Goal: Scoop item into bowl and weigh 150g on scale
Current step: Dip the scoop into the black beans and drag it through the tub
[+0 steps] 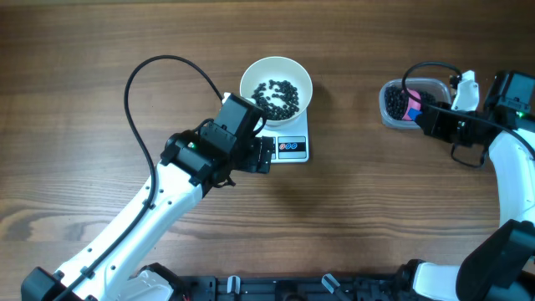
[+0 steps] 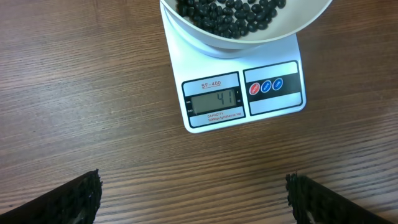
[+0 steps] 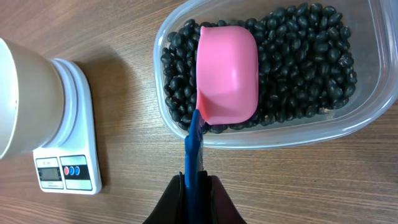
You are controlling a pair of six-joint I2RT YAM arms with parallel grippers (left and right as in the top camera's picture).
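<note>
Our right gripper [image 3: 198, 186] pinches the scoop [image 3: 227, 71] in the tub [image 3: 373, 118] of beans [image 3: 305, 56]; left gripper [image 2: 196, 199] gapes empty, facing the scale [image 2: 273, 102]. Next, we judge: fill, then carry to the bowl [image 1: 251, 75] at nine o'clock.

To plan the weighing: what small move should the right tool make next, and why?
Probably push the pink scoop into the beans in the tub and lift a load. The right tool is shut on its blue handle, no beans show on the scoop, and the scale reads 41, well under target.
</note>
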